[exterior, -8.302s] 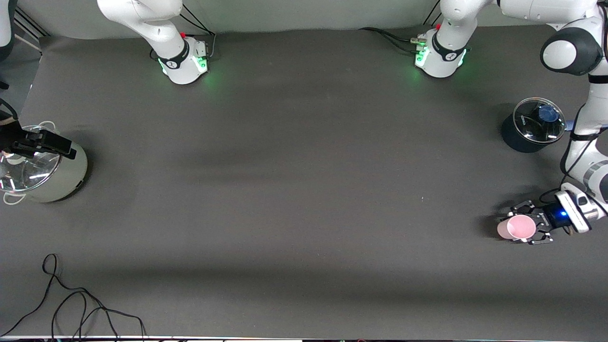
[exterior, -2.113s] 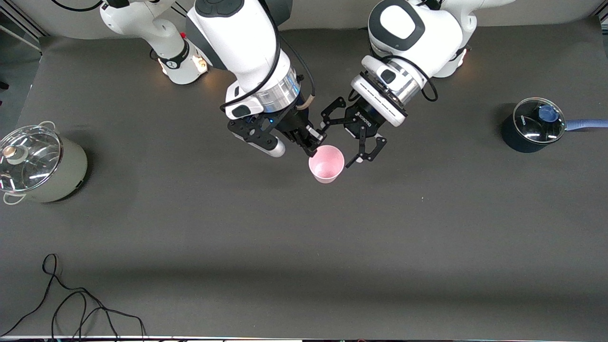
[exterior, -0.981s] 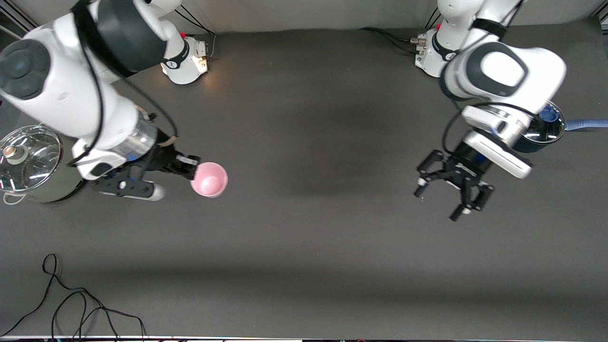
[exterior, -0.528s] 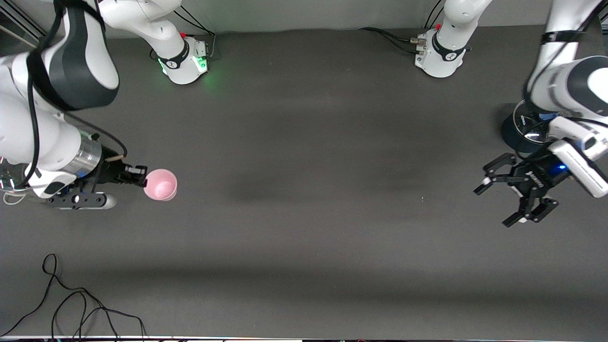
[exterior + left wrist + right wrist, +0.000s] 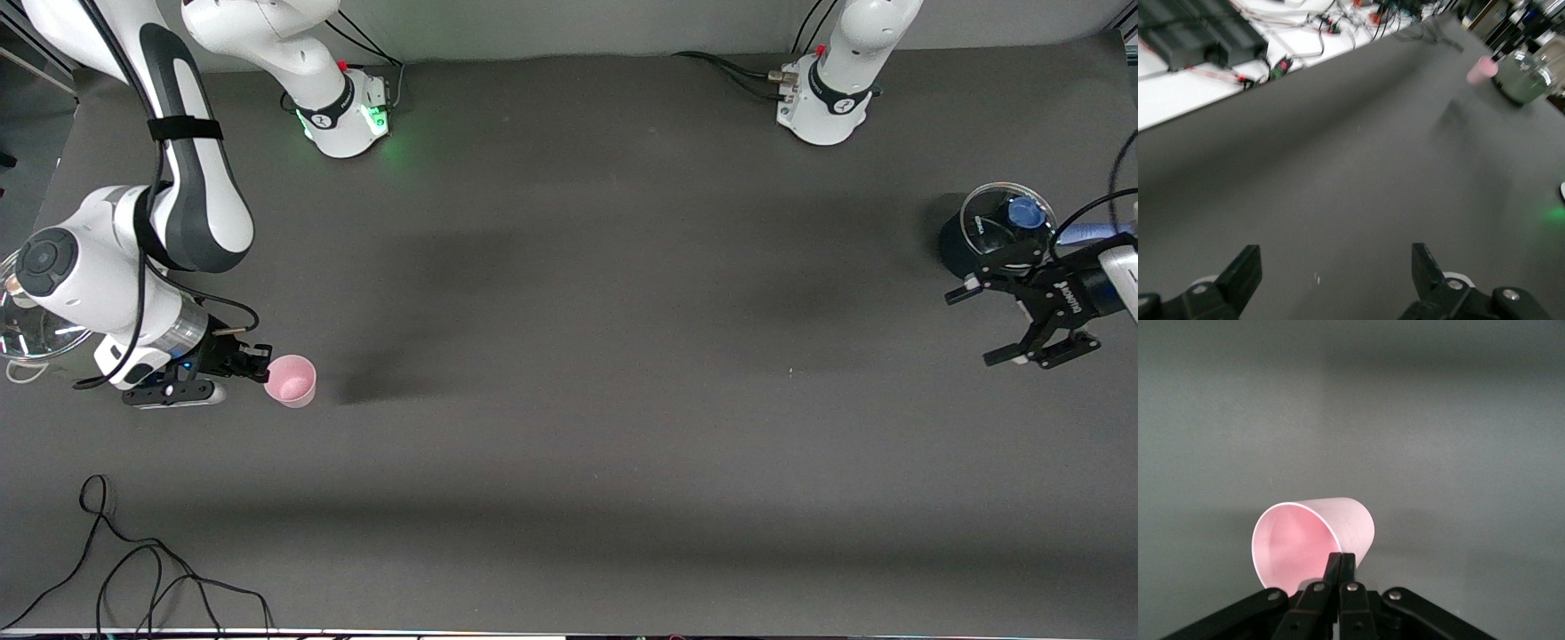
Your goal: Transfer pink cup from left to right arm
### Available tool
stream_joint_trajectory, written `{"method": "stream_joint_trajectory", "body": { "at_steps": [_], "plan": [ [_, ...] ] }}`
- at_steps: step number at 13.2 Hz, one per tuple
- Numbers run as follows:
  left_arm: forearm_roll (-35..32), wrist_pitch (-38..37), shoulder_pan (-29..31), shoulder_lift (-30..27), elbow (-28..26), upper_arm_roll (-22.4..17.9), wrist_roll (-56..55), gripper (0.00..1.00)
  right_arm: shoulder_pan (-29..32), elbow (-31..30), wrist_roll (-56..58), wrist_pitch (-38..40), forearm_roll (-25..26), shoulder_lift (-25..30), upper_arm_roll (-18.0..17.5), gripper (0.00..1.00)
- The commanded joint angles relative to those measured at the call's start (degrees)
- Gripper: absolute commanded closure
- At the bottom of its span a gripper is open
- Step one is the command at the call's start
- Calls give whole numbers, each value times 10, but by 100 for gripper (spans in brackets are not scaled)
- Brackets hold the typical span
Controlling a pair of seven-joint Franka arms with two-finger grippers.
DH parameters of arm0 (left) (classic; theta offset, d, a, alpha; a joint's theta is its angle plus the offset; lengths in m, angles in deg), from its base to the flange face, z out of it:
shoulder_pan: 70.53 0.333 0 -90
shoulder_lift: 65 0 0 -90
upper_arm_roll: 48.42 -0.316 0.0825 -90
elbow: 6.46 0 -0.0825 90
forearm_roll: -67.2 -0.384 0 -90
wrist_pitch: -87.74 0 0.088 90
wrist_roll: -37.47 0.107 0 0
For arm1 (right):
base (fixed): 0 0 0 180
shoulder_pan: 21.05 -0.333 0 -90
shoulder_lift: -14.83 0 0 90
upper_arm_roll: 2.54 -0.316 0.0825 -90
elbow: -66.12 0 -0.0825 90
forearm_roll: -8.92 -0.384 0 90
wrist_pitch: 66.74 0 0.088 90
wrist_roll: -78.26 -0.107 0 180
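- The grey pot (image 5: 18, 342) with a glass lid stands at the right arm's end of the table (image 5: 569, 373), mostly hidden under the right arm.
- The right gripper (image 5: 260, 372) is beside that pot, toward the middle of the table, high over bare table. Its jaws are clamped together on the rim of the pink cup (image 5: 292, 380), pinching the wall between them.
- In the right wrist view the pink cup (image 5: 1313, 545) hangs tilted from the right gripper (image 5: 1339, 568), its open mouth turned toward the camera and its base pointing away over the table (image 5: 1458, 420).
- A loose black cable (image 5: 133, 569) lies on the table nearer to the front camera than the grey pot.
- The dark pot (image 5: 991, 233) with a glass lid and a blue knob stands at the left arm's end of the table.
- The left gripper (image 5: 1022, 324) is just beside the dark pot, over bare table, with its jaws spread wide apart and nothing between them.
- The left wrist view shows the left gripper (image 5: 1335, 283) the same way, jaws wide apart, with the pink cup (image 5: 1482, 69) small and well apart from it.
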Motion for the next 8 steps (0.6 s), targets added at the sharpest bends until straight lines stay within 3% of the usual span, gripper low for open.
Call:
{"method": "stream_joint_trajectory", "body": {
  "at_steps": [1,5,8],
  "plan": [
    [-110,-40,-4,-13,47,12,-132,0,-5,-31,50,-51,-35,-7,17,100],
    [-296,-94,-69,-20,87,16,-323,0,9,-53,94,-108,-62,-40,17,100],
    [-350,-127,-91,-20,109,16,-391,0,6,-54,96,-128,-64,-54,17,100]
  ]
}}
